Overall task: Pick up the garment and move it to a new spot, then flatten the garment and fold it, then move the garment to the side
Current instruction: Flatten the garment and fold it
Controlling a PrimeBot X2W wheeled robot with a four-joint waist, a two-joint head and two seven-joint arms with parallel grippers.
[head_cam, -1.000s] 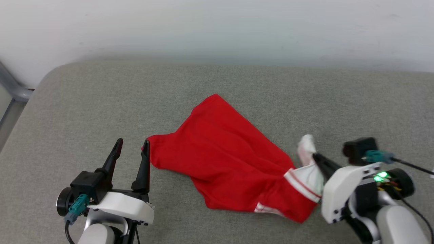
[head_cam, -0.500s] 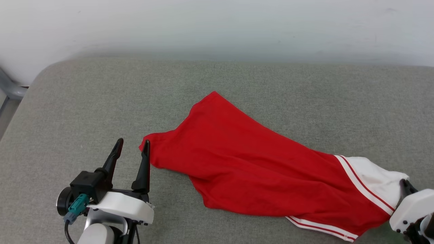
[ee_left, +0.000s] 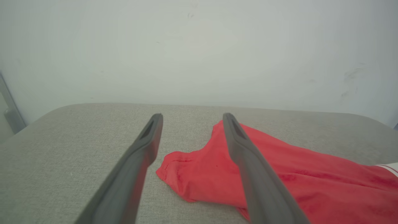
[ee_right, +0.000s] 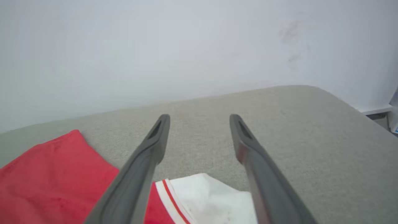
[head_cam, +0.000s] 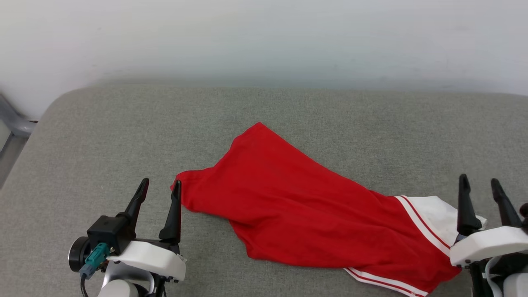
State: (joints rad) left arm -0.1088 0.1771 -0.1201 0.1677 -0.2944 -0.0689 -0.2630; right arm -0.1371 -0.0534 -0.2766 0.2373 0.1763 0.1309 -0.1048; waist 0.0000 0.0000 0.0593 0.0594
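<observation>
The left gripper (head_cam: 161, 182) and right gripper (head_cam: 478, 180) are both wide open and empty. The shirt (head_cam: 297, 206) lies between them on the grey pad (head_cam: 123, 128), long way left to right. Its red corner is by the left one, its white sleeve (head_cam: 435, 214) under the right.

Bright, even, diffuse light in all views, no glare. Shadows soft and faint: a thin one along the near edge of the garment (head_cam: 297, 206), little else on the surface (head_cam: 123, 123). Wall (head_cam: 264, 37) washed out, almost featureless; the surface's far edge smears into it in the head view. Wrist views hazy, low contrast; fingers (ee_left: 136, 161) close to the lens and soft. Wide-angle bend curves the surface's far edge. Red reads saturated, folds still visible.
</observation>
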